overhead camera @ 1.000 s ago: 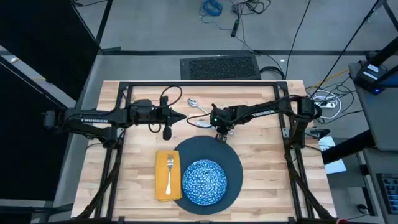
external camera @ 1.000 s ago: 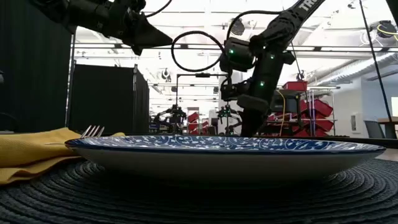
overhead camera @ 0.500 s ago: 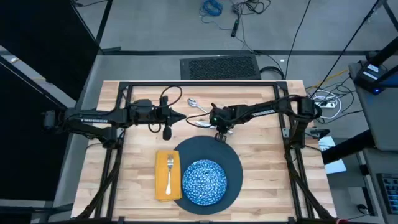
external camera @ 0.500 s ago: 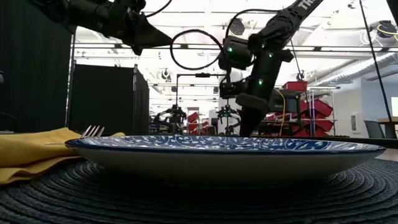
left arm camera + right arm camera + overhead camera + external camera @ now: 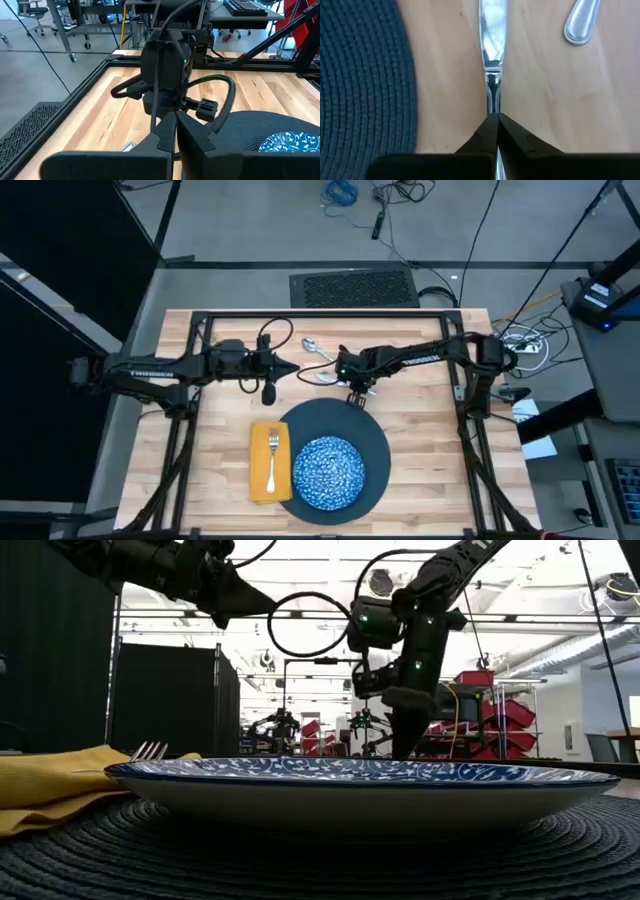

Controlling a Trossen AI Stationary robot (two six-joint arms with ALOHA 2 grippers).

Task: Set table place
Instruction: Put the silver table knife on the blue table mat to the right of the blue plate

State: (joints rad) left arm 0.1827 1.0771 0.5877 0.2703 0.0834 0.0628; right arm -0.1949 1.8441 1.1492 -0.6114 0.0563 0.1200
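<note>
A knife (image 5: 492, 30) lies on the wooden table (image 5: 420, 430) just beyond the far edge of the dark round woven mat (image 5: 375, 430), blade toward the table's left. My right gripper (image 5: 493, 119) is shut over it; in the high view my right gripper (image 5: 343, 380) is there. A spoon (image 5: 311, 347) lies farther back. A blue speckled plate (image 5: 328, 472) sits on the mat. The fork (image 5: 273, 456) rests on the yellow napkin (image 5: 262, 480) beside it. My left gripper (image 5: 292, 368) hangs shut and empty, raised above the table's far left part. My right gripper has its two shut fingers over the knife's handle (image 5: 493, 102), close to where the handle meets the blade. The fingers come steeply from above. The blade reaches out ahead of them over the wood.
A black metal frame (image 5: 320, 317) runs around the table's edges. The spoon's handle end lies close to the knife on the far side. Bare wood shows to the right of the mat (image 5: 440, 460).
My right gripper has tipped more upright over the knife and its wrist has shifted slightly toward the table's left. It stays shut. My left arm has kept still.
</note>
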